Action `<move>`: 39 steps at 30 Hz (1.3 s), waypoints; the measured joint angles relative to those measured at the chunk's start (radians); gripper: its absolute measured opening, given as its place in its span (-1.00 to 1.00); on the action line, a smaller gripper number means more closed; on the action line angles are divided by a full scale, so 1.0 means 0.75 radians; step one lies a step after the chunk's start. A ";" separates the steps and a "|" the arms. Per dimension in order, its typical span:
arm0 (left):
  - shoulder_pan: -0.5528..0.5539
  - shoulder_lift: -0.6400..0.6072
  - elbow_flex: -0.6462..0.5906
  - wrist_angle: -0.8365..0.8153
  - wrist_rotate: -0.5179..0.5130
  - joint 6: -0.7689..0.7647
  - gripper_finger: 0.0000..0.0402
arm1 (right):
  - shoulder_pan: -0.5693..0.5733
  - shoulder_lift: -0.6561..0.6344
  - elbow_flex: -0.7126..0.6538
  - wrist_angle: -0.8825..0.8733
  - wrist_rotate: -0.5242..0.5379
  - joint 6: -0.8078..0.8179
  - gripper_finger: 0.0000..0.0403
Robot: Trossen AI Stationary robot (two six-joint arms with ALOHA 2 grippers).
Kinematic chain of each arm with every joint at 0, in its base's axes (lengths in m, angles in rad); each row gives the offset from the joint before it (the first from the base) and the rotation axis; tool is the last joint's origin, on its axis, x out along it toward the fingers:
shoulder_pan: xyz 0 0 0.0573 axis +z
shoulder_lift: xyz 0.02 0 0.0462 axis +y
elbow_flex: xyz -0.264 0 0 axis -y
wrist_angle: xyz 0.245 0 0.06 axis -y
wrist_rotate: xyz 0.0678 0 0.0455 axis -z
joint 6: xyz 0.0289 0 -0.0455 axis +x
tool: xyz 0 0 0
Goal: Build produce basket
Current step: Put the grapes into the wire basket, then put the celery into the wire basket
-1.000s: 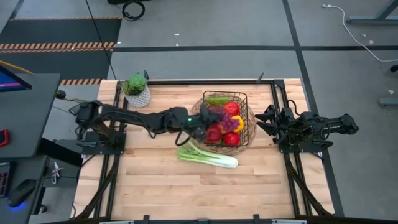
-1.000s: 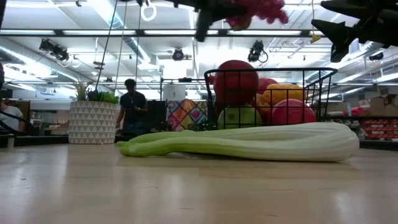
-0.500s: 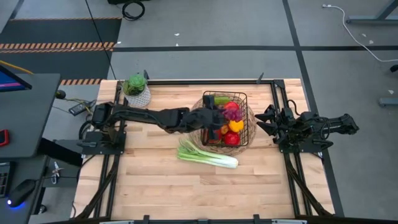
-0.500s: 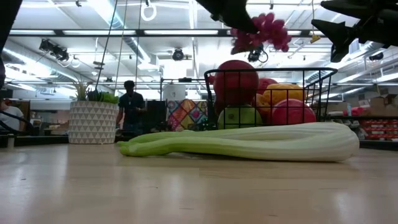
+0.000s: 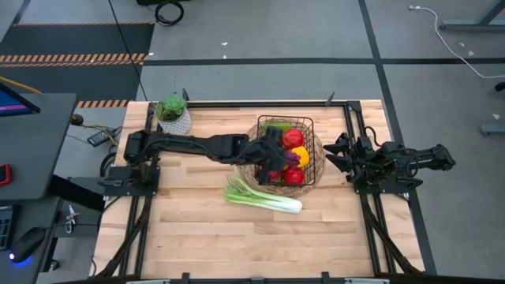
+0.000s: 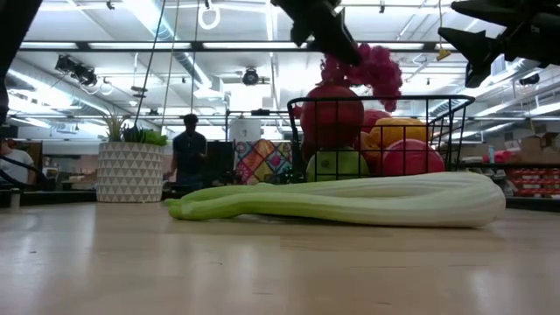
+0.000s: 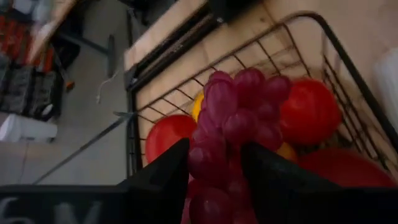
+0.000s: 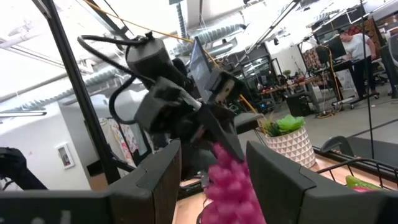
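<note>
Over black wire-grid basket (image 5: 309,130) holding red apples (image 5: 293,138) and yellow pepper (image 5: 299,155), my left tool (image 7: 214,163) clenched on purple grape bunch (image 7: 233,118); right tool (image 5: 338,153) released, beside basket.

A black wire-grid basket (image 5: 307,126) holds round red fruit (image 5: 293,138), a yellow pepper (image 5: 300,154) and a green cucumber (image 5: 276,127). A bunch of purple grapes (image 7: 233,118) hangs between the dark fingers (image 7: 165,174) over it. A long pale-green leek (image 6: 350,199), whitish at one end, lies on the pale blond wooden worktop (image 5: 205,229). A leafy green plant (image 6: 131,134) stands in a white pot with a grey triangle pattern (image 6: 129,171).
</note>
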 joint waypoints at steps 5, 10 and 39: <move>0.009 0.057 -0.001 0.010 0.062 0.090 -0.28 | -0.001 -0.001 0.000 0.003 0.001 0.000 -0.07; 0.009 0.059 -0.002 0.006 0.063 0.197 -0.28 | 0.000 -0.001 -0.001 -0.003 0.001 0.000 -0.07; -0.076 -0.042 0.005 -0.093 -0.049 0.159 0.56 | -0.001 -0.001 -0.001 -0.002 0.000 0.000 -0.07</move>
